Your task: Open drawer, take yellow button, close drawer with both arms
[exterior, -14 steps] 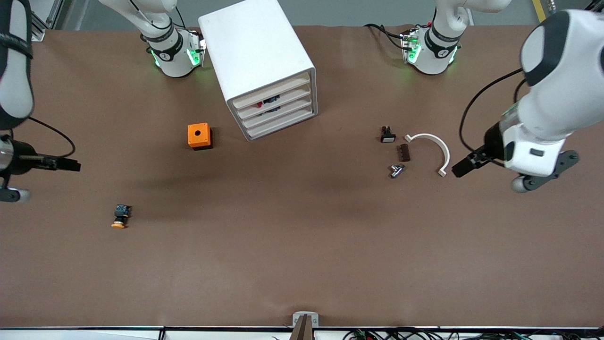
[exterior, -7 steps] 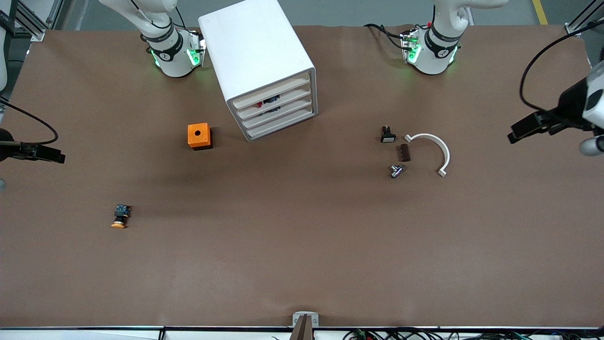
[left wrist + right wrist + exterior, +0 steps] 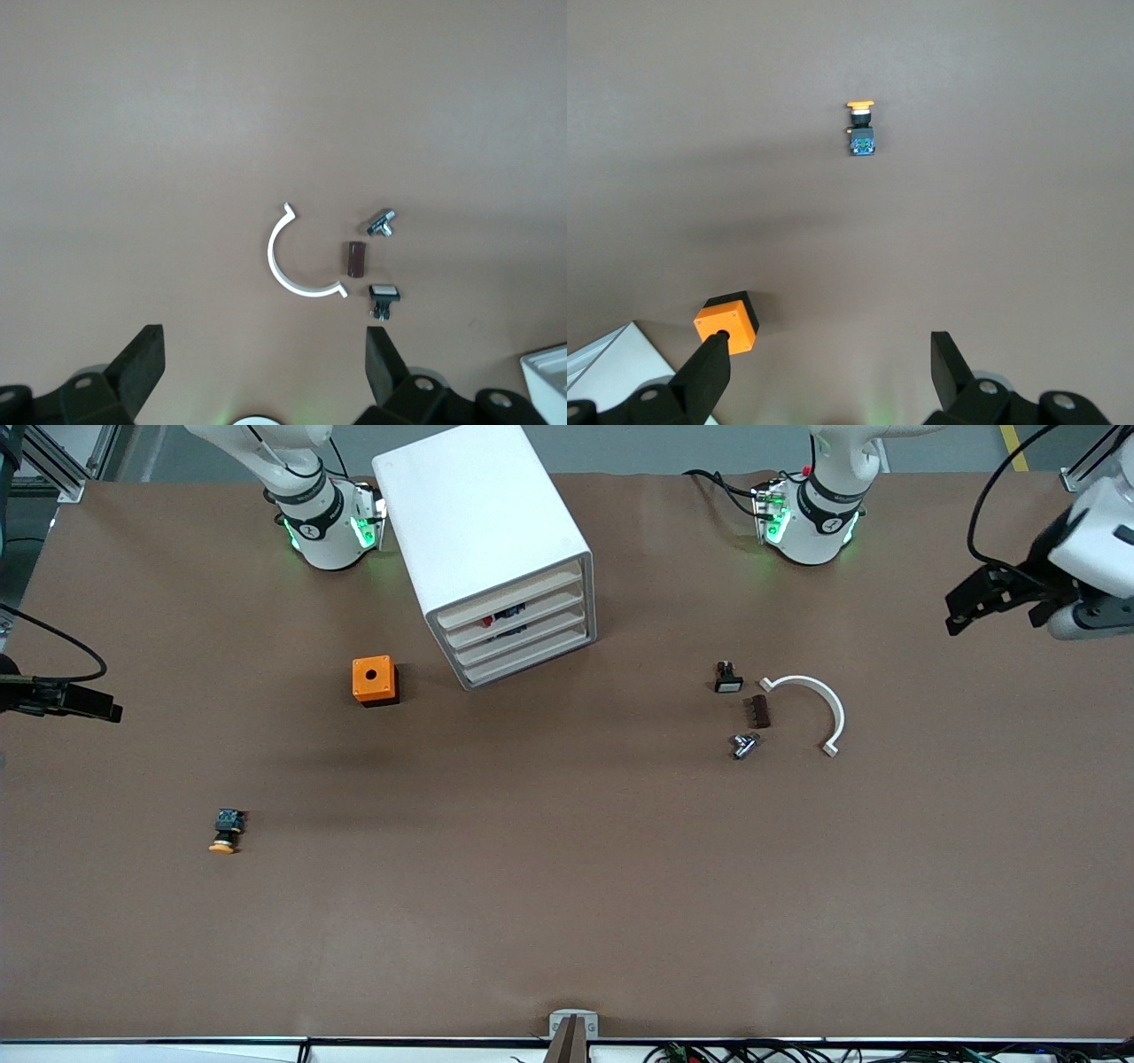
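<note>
The white cabinet (image 3: 483,531) stands between the arms' bases, and all of its drawers (image 3: 516,634) are pushed in. The button (image 3: 226,831), orange-capped with a black body, lies on its side on the brown table toward the right arm's end, nearer the front camera than the orange cube (image 3: 373,679). It also shows in the right wrist view, button (image 3: 860,129). My right gripper (image 3: 104,708) hangs open and empty over the table's edge at that end, right gripper (image 3: 828,372). My left gripper (image 3: 964,609) hangs open over bare table at the left arm's end, left gripper (image 3: 263,367).
Toward the left arm's end lie a white arc piece (image 3: 819,700), a brown block (image 3: 758,711), a small metal part (image 3: 744,745) and a black piece with a white face (image 3: 727,679). A cabinet corner (image 3: 549,381) shows in the left wrist view.
Both arms have drawn back toward the table's ends. The left gripper went from beside the white arc out and toward its base side. The objects have not moved.
</note>
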`<state>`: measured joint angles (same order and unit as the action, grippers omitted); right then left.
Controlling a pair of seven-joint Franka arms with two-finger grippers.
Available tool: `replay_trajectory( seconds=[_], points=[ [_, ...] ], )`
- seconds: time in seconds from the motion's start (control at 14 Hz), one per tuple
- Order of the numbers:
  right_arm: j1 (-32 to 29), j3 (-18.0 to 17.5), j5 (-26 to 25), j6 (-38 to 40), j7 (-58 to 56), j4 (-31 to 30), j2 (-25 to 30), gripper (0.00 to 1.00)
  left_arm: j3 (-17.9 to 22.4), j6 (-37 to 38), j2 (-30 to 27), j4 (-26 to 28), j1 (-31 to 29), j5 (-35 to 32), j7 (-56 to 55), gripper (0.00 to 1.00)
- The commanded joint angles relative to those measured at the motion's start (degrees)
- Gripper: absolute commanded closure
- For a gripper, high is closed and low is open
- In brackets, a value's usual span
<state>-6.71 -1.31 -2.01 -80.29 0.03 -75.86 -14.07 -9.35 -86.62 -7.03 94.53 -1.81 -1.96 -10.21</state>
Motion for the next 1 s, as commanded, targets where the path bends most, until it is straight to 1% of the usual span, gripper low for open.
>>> replay_trajectory(
  seconds=[0.0, 0.14, 0.36, 0.71, 0.93],
  points=[
    [0.56, 0.08, 1.48, 1.10, 1.64, -3.93, 5.27, 0.00, -0.67, -0.49, -4.12, 4.00, -1.44, -1.03, 1.86, 0.00],
    [1.35, 0.08, 1.57, -0.04, 1.64, -8.49, 9.75, 0.00, -0.84, -0.40, -4.74, 4.70, -1.35, -1.03, 2.13, 0.00],
    [1.44, 0.08, 1.57, -2.58, 1.47, -13.77, 15.03, 0.00, -1.02, -1.27, -7.20, 7.68, -1.26, -0.85, 2.21, 0.00],
    [2.05, 0.17, 1.57, -1.98, 1.29, -16.24, 19.43, 0.00, -0.58, -1.28, -7.99, 7.52, -1.35, -0.50, 2.21, 0.00],
    [2.05, 0.17, 1.57, -1.80, 1.12, -16.16, 19.79, 0.00, -0.58, -1.01, -7.38, 7.25, -1.26, -0.32, 2.39, 0.00]
  ],
)
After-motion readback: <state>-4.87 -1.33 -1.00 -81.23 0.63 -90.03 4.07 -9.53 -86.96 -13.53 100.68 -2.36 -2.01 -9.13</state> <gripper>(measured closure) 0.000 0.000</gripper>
